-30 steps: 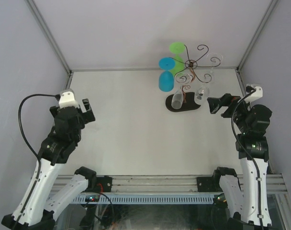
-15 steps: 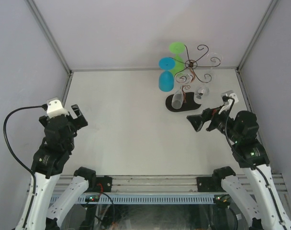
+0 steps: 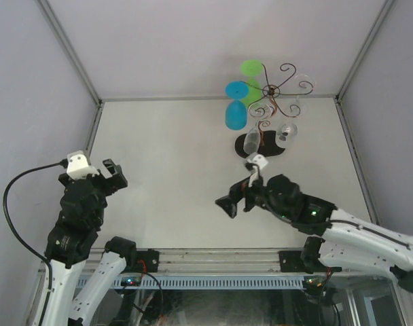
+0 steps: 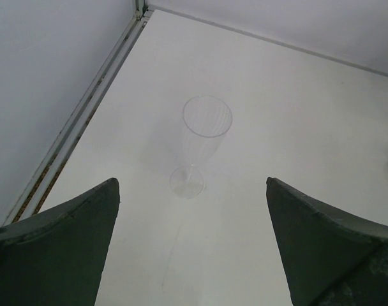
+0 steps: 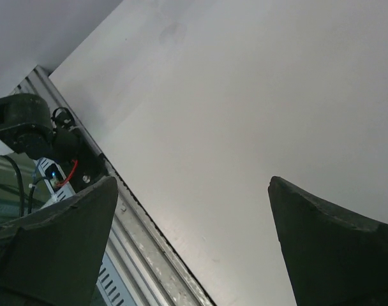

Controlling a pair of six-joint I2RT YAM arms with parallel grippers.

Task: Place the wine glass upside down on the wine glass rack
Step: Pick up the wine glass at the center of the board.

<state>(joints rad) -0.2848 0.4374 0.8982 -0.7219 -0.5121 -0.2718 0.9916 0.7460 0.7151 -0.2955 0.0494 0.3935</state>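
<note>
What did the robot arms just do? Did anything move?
The right gripper swung away from the wine glass rack to the middle of the table, nearer the front. The left gripper pulled back a little. Both are open and empty. The rack and its hanging glasses stayed put.

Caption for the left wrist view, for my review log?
Left hand open above the table, a clear wine glass framed between its fingers, not yet grasped.
</note>
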